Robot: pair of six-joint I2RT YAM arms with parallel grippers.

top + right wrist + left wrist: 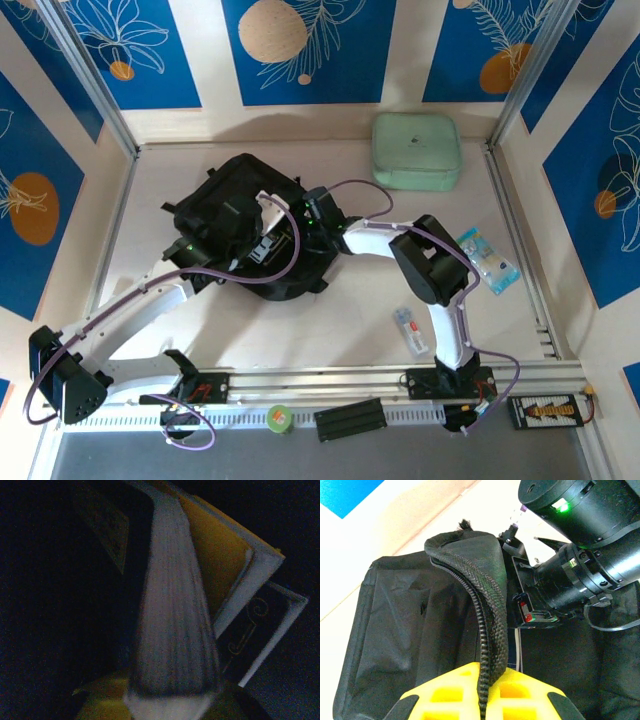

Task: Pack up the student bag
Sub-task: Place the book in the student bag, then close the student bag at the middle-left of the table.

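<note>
One black bag (215,205) lies left of centre on the pale table (350,330). The left gripper (482,680) is clamped on its zip edge, and the right gripper (170,700), inside the bag (dark in there), pinches one book (175,620). Around it lie one mint case (416,150), one packet (487,260) and one small tube (410,332), and white walls with blue leaf-print panels (300,45) close three sides.

Left gripper (482,695) pinches student bag (395,630); right gripper (172,702) clamps book (175,620).
</note>
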